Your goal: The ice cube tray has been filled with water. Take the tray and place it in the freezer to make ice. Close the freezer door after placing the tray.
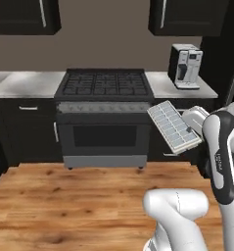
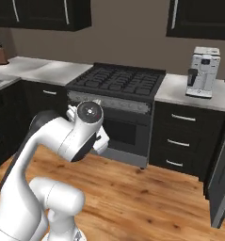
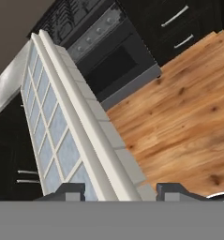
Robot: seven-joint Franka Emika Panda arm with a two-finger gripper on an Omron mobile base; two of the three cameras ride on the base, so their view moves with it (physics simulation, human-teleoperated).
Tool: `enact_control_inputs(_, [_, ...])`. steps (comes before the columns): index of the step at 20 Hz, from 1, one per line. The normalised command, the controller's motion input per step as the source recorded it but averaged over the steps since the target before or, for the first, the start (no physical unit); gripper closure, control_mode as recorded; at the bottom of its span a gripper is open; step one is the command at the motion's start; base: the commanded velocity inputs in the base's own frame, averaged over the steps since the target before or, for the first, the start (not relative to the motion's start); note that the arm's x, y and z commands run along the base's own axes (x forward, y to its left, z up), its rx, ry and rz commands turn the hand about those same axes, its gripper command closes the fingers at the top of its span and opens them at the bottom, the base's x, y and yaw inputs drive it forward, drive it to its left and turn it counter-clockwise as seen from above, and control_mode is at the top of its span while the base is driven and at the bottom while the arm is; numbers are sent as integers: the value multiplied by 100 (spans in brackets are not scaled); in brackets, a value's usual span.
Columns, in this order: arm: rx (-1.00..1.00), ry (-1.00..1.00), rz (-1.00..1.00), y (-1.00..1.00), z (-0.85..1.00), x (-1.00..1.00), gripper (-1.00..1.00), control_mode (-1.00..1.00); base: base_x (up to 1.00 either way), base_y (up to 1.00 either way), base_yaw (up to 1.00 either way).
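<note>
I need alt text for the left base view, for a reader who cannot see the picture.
The white arm's tool holds an ice cube tray tilted in the air, above a wooden floor and in front of a black stove. A coffee machine stands on the grey counter right of the stove.

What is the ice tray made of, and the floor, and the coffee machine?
The ice cube tray looks like matte white plastic: pale, smooth walls around square cells, with no shine. The floor looks like varnished wood planks: warm brown, with grain lines and dark knots. The coffee machine looks like brushed metal with black plastic parts, judging by its silvery body. It is all rendered, so these are guesses.
</note>
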Motion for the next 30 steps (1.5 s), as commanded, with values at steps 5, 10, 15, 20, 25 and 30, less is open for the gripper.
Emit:
enact_control_inputs(5, [0,0,0,0,0,0,100,100,-48,1,-43])
enact_control_inputs(10, [0,0,0,0,0,0,100,100,-34,0,-43])
enact_control_inputs(15, [0,0,0,0,0,0,100,100,-27,0,-41])
enact_control_inputs(20, [0,0,0,0,0,0,100,100,-19,0,-41])
enact_control_inputs(25, [0,0,0,0,0,0,100,100,-19,0,-41])
enact_control_inputs(30, [0,0,0,0,0,0,100,100,-20,0,-41])
